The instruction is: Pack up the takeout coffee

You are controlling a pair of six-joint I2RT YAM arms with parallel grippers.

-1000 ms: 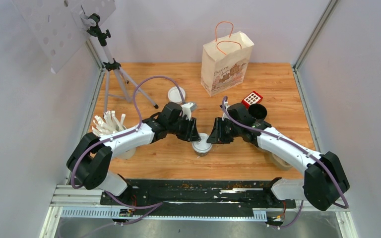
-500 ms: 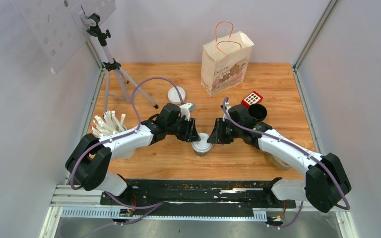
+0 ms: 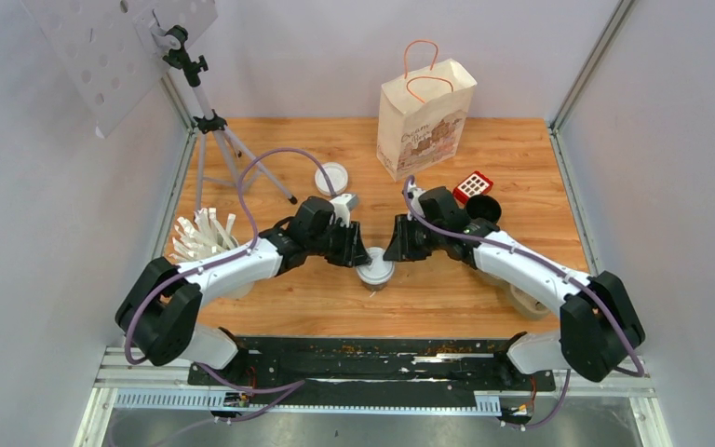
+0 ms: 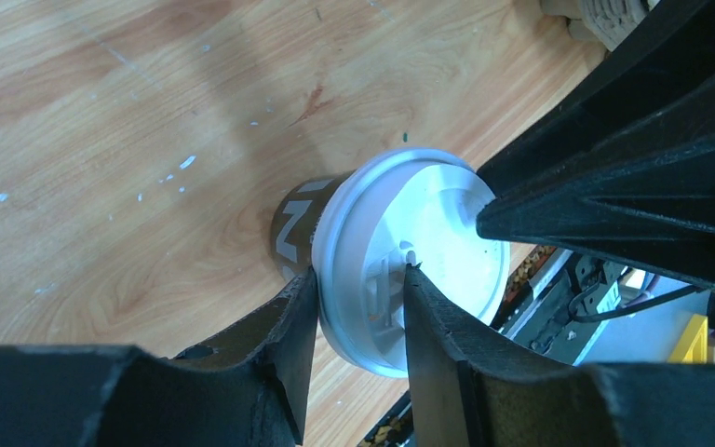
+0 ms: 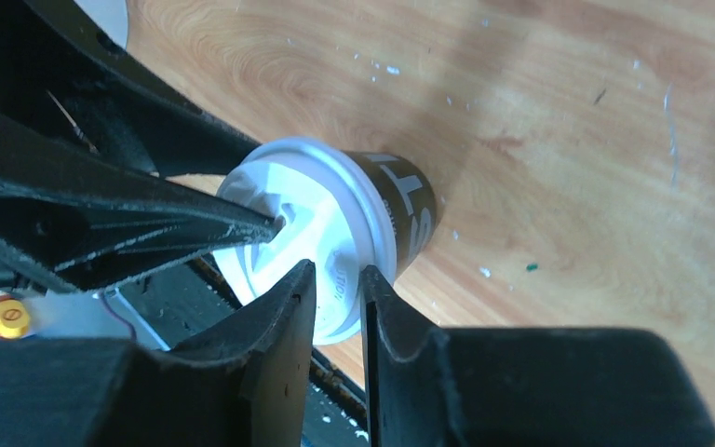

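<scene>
One takeout coffee cup [image 3: 374, 273], dark brown with a white sip lid, is at the middle of the table between my two grippers. My left gripper [image 3: 357, 257] is partly open at the lid's left rim. In the left wrist view [image 4: 358, 284] one finger is outside the rim and one is on the lid top [image 4: 410, 261]. My right gripper [image 3: 392, 252] is partly open at the lid's right rim, and the right wrist view [image 5: 338, 279] shows the rim between its fingers. The cup [image 5: 400, 200] leans in both wrist views. The second lidded cup is not in view.
A paper bag [image 3: 425, 121] with orange handles stands at the back. A loose white lid [image 3: 331, 177] lies behind the left arm. A red block [image 3: 473, 185] and a black round piece [image 3: 485, 209] are by the right arm. A tripod [image 3: 214, 130] stands back left, and a white paper fan-shaped thing [image 3: 200, 237] at the left.
Both grippers and the cup between them have shifted a little to the left and away from the near edge. The loose lid now shows more fully.
</scene>
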